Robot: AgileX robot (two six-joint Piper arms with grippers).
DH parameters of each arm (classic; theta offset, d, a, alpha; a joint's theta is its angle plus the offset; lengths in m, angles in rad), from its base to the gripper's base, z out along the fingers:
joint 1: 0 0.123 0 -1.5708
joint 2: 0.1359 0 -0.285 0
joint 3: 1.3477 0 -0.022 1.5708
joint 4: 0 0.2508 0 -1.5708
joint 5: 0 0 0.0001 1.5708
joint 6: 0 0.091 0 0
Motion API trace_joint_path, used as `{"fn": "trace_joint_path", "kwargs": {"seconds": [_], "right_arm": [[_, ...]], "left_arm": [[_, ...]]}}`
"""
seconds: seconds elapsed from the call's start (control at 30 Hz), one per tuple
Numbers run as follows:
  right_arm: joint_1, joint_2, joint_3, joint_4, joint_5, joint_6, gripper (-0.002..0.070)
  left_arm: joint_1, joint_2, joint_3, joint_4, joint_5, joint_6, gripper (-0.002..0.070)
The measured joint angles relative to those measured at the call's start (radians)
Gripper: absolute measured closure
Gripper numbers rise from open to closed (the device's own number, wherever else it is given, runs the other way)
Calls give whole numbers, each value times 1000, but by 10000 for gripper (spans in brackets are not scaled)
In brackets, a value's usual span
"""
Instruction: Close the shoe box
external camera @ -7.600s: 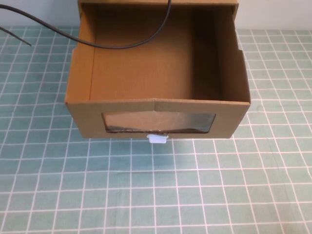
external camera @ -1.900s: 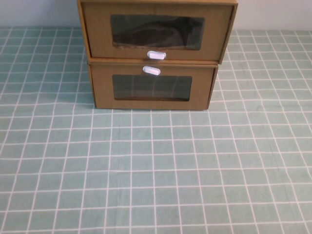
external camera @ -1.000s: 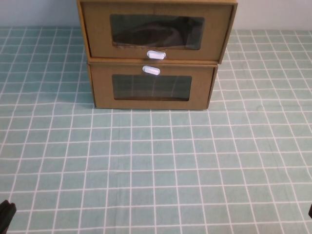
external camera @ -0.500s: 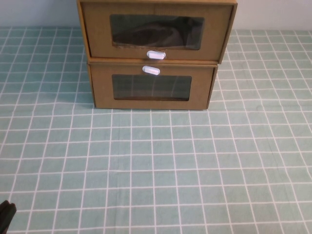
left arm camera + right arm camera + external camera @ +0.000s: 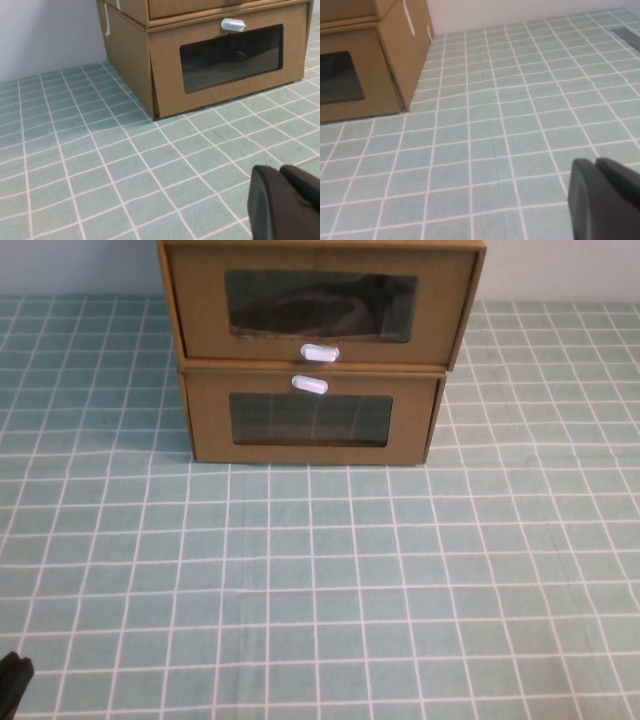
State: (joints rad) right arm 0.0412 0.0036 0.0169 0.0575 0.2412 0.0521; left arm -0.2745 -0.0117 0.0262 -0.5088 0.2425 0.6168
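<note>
The shoe box (image 5: 320, 302) is the upper of two stacked brown cardboard boxes at the table's far middle. Its drawer sits pushed in flush, with the white pull tab (image 5: 320, 353) just below its window. Only its lower edge shows in the left wrist view (image 5: 200, 6). My left gripper (image 5: 280, 170) is shut and empty, low over the mat near the front left corner (image 5: 10, 685), far from the box. My right gripper (image 5: 595, 161) is shut and empty over the mat to the right of the boxes, out of the high view.
The twin box (image 5: 312, 420) lies under the shoe box, its white tab (image 5: 310, 385) above its window; it also shows in the left wrist view (image 5: 225, 60) and the right wrist view (image 5: 350, 85). A green grid mat (image 5: 320, 580) covers the table.
The drawer stood pulled far out 7.6 s ago; it is now pushed in flush. The right gripper's tip has left the high view's bottom right corner. The left gripper has not moved.
</note>
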Motion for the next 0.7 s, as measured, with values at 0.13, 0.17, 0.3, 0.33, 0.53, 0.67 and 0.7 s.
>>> {"fn": "trace_joint_path", "kwargs": {"seconds": [0.13,0.17,0.3,0.33,0.53,0.67,0.7], "right_arm": [[0,-12,10,4,26,-21,687],[0,-12,10,4,40,-40,687],[0,-12,10,9,101,-127,687],[0,-12,10,19,103,-136,687],[0,-12,10,110,107,-150,687],[0,-12,10,133,109,-150,687],[0,-12,10,133,109,-153,687]], "left_arm": [[0,0,0,1,0,0,680],[0,0,0,1,0,0,680],[0,0,0,1,0,0,680],[0,0,0,1,0,0,680],[0,0,0,1,2,0,680],[0,0,0,2,2,0,680],[0,0,0,2,2,0,680]]}}
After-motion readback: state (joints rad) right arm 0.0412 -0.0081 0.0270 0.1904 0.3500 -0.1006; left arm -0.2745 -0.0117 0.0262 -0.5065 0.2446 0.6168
